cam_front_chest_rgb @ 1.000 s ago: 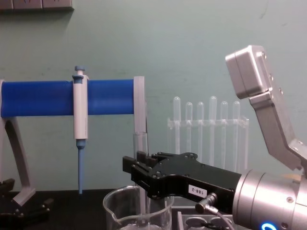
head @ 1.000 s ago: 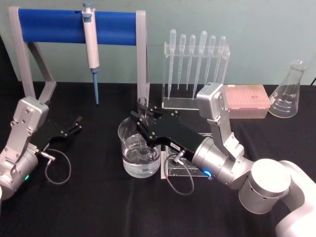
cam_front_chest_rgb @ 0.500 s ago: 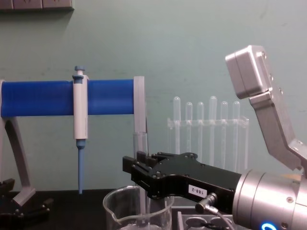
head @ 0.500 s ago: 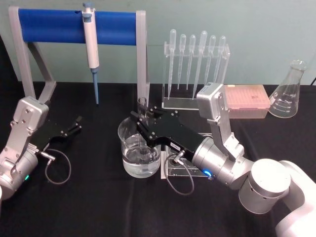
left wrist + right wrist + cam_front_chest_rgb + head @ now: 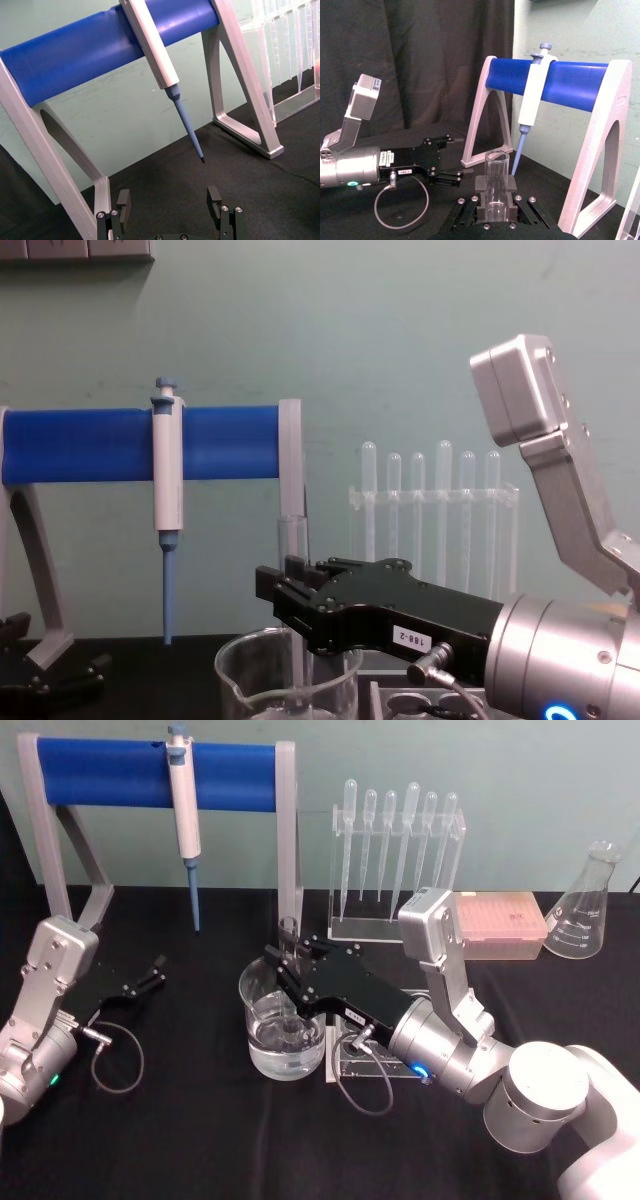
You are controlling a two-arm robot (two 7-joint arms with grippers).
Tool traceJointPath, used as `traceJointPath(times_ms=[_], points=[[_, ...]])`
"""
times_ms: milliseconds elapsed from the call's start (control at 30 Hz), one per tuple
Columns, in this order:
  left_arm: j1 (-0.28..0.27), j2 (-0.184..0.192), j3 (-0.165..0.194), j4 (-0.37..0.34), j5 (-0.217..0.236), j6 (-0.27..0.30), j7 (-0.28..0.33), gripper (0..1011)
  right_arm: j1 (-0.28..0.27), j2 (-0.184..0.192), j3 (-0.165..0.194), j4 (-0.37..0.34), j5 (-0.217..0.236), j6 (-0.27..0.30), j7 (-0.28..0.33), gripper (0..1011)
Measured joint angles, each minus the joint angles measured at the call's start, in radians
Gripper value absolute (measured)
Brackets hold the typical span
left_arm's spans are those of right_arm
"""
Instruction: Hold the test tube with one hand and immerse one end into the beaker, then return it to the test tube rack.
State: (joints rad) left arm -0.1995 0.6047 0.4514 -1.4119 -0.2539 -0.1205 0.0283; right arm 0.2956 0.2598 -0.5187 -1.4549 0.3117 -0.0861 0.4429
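Clamping test tube (image 5: 289,942) upright between fingers (image 5: 268,585), right gripper (image 5: 287,968) above beaker (image 5: 254,1020), tube bottom dipped inside

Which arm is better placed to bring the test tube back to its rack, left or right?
Right. The right gripper clamps the test tube, upright in the beaker, and the rack stands just beside the beaker, under that arm. The left gripper rests open, far to the left.
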Motion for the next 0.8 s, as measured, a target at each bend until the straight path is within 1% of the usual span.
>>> traceJointPath(times_ms=[800], points=[[0.0,0.0,0.0,0.0,0.0,0.0,0.0,1000,0.0,0.0,0.0,0.0,0.0,0.0,0.0,225]])
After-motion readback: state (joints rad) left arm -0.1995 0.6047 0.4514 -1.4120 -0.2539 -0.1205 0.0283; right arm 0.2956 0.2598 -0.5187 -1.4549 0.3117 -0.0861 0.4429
